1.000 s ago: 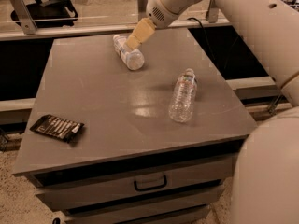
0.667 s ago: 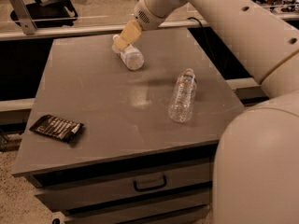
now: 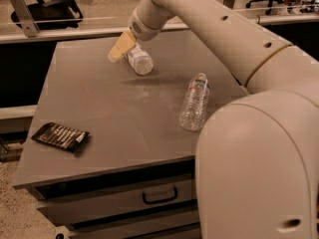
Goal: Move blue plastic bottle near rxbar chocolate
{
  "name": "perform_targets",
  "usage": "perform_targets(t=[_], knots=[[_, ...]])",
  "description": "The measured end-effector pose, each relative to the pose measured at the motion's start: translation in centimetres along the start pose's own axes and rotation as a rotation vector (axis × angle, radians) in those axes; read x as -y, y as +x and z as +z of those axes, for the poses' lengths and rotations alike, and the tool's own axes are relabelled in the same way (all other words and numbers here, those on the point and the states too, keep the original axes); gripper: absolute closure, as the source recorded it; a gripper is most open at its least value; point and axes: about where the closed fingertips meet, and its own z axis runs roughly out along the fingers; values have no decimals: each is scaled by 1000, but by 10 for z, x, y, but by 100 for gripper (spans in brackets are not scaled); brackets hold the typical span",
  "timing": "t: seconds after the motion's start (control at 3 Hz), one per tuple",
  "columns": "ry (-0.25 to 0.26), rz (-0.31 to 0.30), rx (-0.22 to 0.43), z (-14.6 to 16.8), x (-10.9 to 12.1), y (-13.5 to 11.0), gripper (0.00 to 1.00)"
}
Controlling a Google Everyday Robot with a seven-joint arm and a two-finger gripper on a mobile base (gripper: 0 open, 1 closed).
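Note:
The blue plastic bottle (image 3: 140,61) lies on its side at the back middle of the grey table (image 3: 114,108), with its round end facing me. My gripper (image 3: 121,48) hangs from the arm that comes in from the upper right. It sits right at the bottle's far left side, touching or nearly touching it. The rxbar chocolate (image 3: 61,136), a flat dark bar with white lettering, lies near the table's front left edge, far from the bottle.
A clear ribbed bottle with a red-marked label (image 3: 195,102) lies on the table's right half. My arm's large white body (image 3: 259,173) fills the lower right. A drawer with a handle (image 3: 159,197) is below the table's front edge. Chairs stand behind it.
The gripper has moved left, from the bottle's right side to its left side. The bottle, the ribbed bottle and the bar have stayed in place.

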Motion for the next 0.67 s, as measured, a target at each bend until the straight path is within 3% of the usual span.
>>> perform_targets(t=[0.33, 0.67], knots=[[0, 51, -29, 24, 0, 4, 0], [-2, 89, -63, 43, 0, 13, 18]])
